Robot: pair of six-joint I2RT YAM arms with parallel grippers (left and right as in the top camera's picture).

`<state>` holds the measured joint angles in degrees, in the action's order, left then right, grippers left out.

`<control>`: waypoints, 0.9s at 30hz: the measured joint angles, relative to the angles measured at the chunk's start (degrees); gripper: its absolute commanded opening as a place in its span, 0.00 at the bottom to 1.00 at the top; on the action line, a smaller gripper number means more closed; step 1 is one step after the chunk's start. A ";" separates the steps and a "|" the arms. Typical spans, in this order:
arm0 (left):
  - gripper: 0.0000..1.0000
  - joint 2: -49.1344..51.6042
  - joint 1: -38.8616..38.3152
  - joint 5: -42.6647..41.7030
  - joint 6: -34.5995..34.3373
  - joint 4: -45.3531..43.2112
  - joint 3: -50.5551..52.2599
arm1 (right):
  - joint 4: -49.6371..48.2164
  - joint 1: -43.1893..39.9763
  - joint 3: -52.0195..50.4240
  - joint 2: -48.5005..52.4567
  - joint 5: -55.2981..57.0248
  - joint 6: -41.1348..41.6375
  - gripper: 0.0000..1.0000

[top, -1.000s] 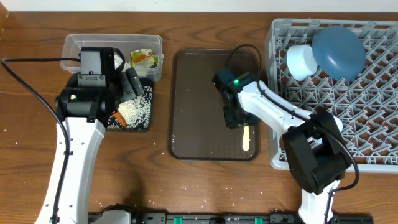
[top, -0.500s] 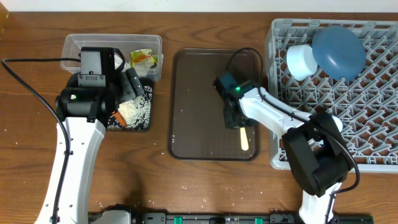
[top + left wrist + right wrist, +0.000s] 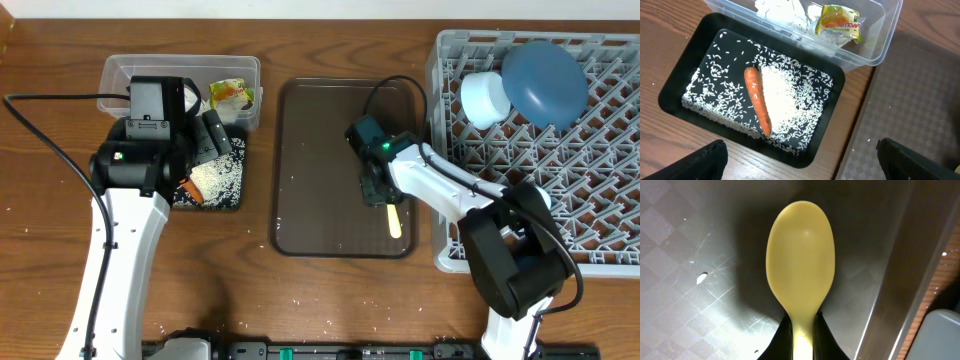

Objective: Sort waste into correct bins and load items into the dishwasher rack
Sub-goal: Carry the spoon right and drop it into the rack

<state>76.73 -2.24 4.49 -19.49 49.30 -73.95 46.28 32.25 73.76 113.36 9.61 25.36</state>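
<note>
— As things stand, which step?
— Loading the spoon (image 3: 800, 270). My right gripper (image 3: 801, 330) pinches its handle, its scoop lying on the brown tray (image 3: 320, 160). Next — lift clear, carry it to the rack (image 3: 585, 185).

the only writing i can read is on the small yellow-green wrapper (image 3: 839, 21), seen from my left wrist. it lies crumpled in the clear tub (image 3: 880, 47). along the wrapper's right edge runs one short word in capitals, turned upside down, that looks like "apollo". the letters are small and i am not sure of every one. on the orange patch beside that word there are finer marks, too blurred for me to make out. from overhead the same wrapper (image 3: 230, 93) shows only as yellow, green and orange patches, and its print is too small to read.
</note>
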 measured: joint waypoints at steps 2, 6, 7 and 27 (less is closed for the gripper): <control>0.98 0.00 0.00 0.00 0.00 0.00 0.00 | 1.88 -0.50 1.20 0.15 -0.26 -0.66 0.01; 0.98 0.00 0.00 0.00 0.00 0.00 0.00 | 6.08 -1.53 5.92 -0.81 -1.36 -2.51 0.01; 0.98 0.00 0.00 0.00 0.00 0.00 0.00 | 6.86 -1.66 7.13 -1.64 -1.66 -2.91 0.01; 0.98 0.00 0.00 0.02 0.00 0.00 0.00 | 16.50 -22.75 10.78 -23.74 -2.45 -10.54 0.02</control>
<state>76.73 -2.24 4.51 -19.49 49.30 -73.95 62.78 9.50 84.53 89.62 7.16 14.83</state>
